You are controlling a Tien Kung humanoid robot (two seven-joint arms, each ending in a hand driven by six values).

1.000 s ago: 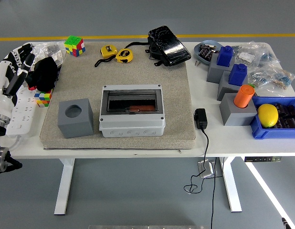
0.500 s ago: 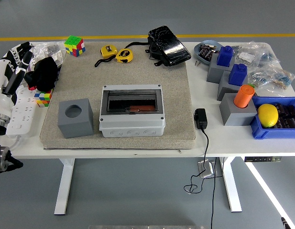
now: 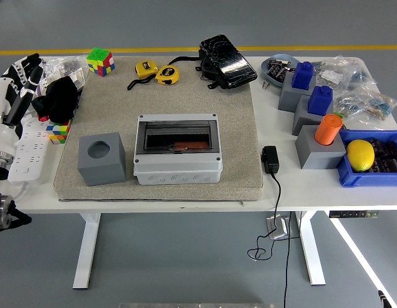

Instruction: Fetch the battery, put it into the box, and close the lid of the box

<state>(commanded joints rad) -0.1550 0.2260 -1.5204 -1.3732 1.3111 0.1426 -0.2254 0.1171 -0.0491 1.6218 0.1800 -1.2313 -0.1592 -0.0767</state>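
The grey box (image 3: 178,163) stands mid-mat with its dark see-through lid (image 3: 178,135) lying down over it. A reddish object (image 3: 179,147) shows through the lid. Batteries lie in a grey bowl (image 3: 273,62) at the back right, and more batteries (image 3: 382,156) fill the blue bin (image 3: 372,177) at the right edge. My left hand (image 3: 24,76), white and black, hovers at the far left over a white power strip (image 3: 26,149), well away from the box, its fingers relaxed and holding nothing. The right arm is out of view.
A grey cube with a round hole (image 3: 101,158) stands left of the box. Two Rubik's cubes (image 3: 100,61), yellow tape measures (image 3: 157,72), a black pouch (image 3: 227,61), a black cloth (image 3: 60,99), grey blocks with blue and orange caps (image 3: 317,128), a lemon (image 3: 360,154) and a black adapter (image 3: 270,159) surround the mat.
My left hand has stayed in essentially the same place. Nothing else has clearly moved either.
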